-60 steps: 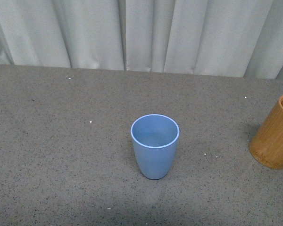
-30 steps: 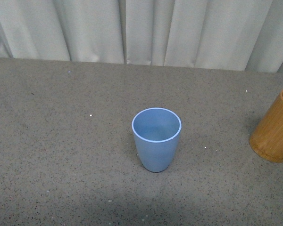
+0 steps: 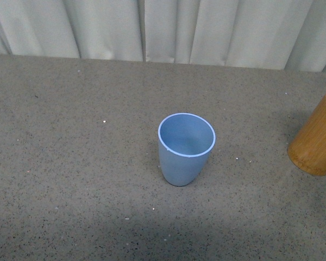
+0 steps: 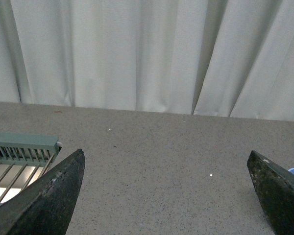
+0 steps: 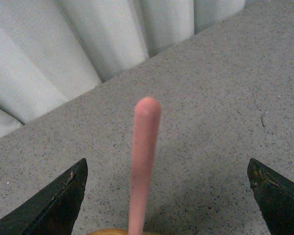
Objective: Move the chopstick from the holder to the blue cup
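While you are watching the front view, the blue cup (image 3: 186,149) is standing empty in the middle of the speckled table (image 3: 70,179), and the bamboo holder (image 3: 317,138) is sitting well apart from it at the right edge, cut off by the frame. Compared with a second ago, both are sitting higher in the picture, the curtain (image 3: 152,27) line is riding higher too, and the cup is now appearing to lean. Since everything is shifting together, you are probably seeing the camera move, not the objects. Neither arm is showing here. Moving to the left wrist view, the left gripper (image 4: 165,161) is hanging with its jaws wide apart and nothing between them; a green rack (image 4: 22,147) is showing to one side and a sliver of the cup at the other. Moving to the right wrist view, the right gripper (image 5: 166,164) is hovering with its jaws spread wide, and the pink chopstick (image 5: 144,161) is standing up between them, touching neither, its lower end still in the holder. You are looking at a grasp not yet made, so the transfer is barely beginning.
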Controlling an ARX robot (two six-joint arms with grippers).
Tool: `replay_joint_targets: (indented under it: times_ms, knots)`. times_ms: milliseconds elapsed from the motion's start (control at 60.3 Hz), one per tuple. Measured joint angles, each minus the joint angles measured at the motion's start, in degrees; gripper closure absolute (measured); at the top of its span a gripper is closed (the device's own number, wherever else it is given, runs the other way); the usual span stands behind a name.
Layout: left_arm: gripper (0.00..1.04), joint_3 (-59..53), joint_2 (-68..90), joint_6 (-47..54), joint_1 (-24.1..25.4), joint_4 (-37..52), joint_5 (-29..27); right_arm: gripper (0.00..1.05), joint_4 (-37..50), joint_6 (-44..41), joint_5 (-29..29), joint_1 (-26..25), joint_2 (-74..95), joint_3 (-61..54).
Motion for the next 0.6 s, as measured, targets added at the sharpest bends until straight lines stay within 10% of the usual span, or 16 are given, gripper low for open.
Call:
replay_joint_targets:
  times_ms: [332, 597]
  knots:
    - [0.07, 0.0, 0.0, 0.0, 0.0, 0.0, 0.0, 0.10, -0.7, 2.1, 0.9, 1.5, 5.0, 3.1]
    - [0.07, 0.0, 0.0, 0.0, 0.0, 0.0, 0.0, 0.63, -0.1, 2.5, 1.0, 2.6, 6.5, 4.1]
